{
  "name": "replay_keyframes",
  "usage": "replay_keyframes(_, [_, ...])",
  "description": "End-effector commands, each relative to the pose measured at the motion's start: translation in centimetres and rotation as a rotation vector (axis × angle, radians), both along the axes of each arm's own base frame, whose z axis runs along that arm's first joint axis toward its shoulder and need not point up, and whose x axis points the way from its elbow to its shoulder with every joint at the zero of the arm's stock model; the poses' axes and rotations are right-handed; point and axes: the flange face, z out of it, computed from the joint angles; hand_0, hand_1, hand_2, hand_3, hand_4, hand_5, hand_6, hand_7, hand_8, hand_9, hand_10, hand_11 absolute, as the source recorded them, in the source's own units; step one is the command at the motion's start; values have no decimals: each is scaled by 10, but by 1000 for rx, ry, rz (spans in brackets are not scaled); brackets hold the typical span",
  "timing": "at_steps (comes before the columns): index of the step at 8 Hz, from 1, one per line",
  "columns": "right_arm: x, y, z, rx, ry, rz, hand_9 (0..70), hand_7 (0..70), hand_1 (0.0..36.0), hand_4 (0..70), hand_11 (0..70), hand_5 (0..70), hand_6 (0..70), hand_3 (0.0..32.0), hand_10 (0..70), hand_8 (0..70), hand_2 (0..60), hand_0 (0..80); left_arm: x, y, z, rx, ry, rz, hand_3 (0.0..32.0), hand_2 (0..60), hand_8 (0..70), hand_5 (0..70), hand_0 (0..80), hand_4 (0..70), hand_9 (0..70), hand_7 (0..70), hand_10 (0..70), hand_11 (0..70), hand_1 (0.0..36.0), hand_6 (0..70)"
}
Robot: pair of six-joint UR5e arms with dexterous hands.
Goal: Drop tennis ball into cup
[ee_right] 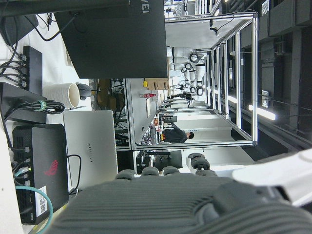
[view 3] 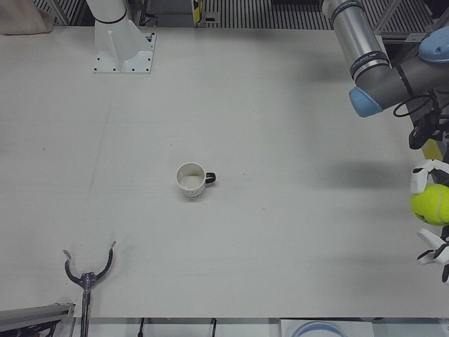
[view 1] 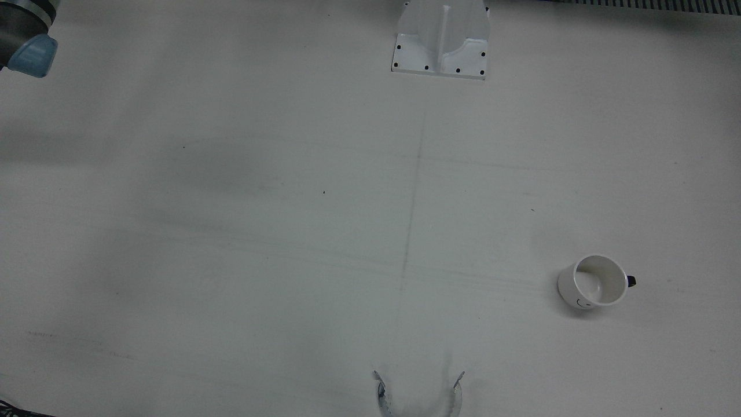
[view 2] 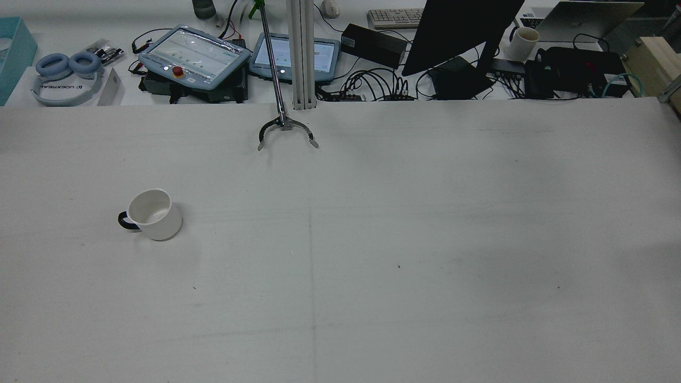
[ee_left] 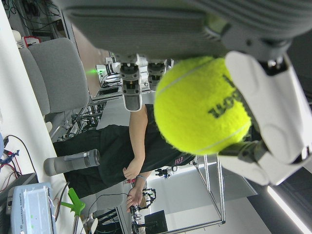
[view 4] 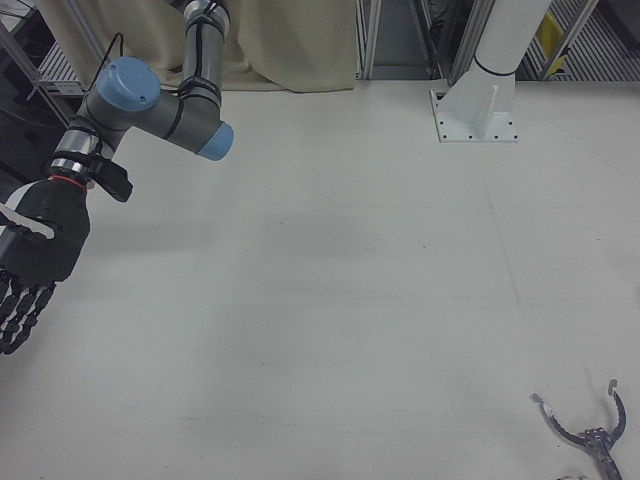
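The white cup (view 2: 154, 215) with a black handle stands upright and empty on the table, left of the middle line in the rear view. It also shows in the front view (view 1: 593, 282) and the left-front view (view 3: 191, 180). My left hand (view 3: 433, 214) is at the table's far left edge, far from the cup, shut on the yellow tennis ball (view 3: 430, 204). The ball fills the left hand view (ee_left: 202, 104) between the fingers (ee_left: 270, 109). My right hand (view 4: 30, 265) hangs open and empty off the table's right side, fingers pointing sideways.
A metal claw grabber (view 2: 287, 130) lies at the table's operator edge, near the middle line. A white arm pedestal (view 1: 441, 39) stands at the robot side. Monitors, tablets and cables (view 2: 372, 58) crowd the desk beyond the table.
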Motion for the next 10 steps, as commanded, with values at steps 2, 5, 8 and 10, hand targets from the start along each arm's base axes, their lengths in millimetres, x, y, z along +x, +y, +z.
replay_keyframes(2, [0,0,0,1,0,0,0,0,0,0,0,0,0,0,0,0,0,0,0,0,2,-7,2,2,0,600,107,134,435,330,162,587,160,258,360,345])
replay_keyframes(5, [0,0,0,-1,0,0,0,0,0,0,0,0,0,0,0,0,0,0,-1,0,-1,-4,2,0,0,600,169,176,469,348,207,664,175,282,360,557])
replay_keyframes(8, [0,0,0,-1,0,0,0,0,0,0,0,0,0,0,0,0,0,0,56,-19,-92,132,-7,95,0,600,149,150,469,364,221,687,176,284,360,419])
replay_keyframes(10, [0,0,0,-1,0,0,0,0,0,0,0,0,0,0,0,0,0,0,100,-22,-125,167,-4,161,0,600,135,136,452,350,218,663,175,280,360,369])
